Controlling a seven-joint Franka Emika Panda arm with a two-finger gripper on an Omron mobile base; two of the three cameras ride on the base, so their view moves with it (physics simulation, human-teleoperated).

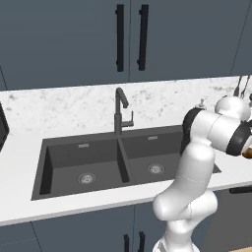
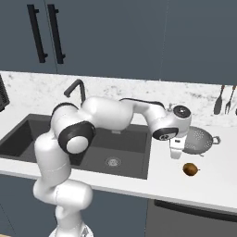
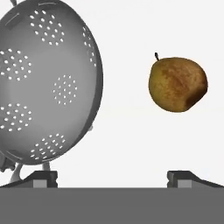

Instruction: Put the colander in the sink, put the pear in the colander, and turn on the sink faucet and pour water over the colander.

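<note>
While the jaws (image 3: 112,178) hang wide apart w/ nothing between them over the white bench (image 2: 217,178), the colander (image 3: 46,81) sits off to one side, just past one fingertip (image 3: 41,178), and the pear (image 3: 177,84) lies ahead on the other side; the two are near each other, not touching. Sink (image 2: 122,152) and sink faucet (image 2: 76,90) are well apart from the jaws.

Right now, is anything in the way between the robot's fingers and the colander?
Nothing visible is. The open gripper hangs just above the white counter, right beside the colander. In the hand view the colander sits just ahead of one fingertip. The pear lies apart, off to the side.
</note>
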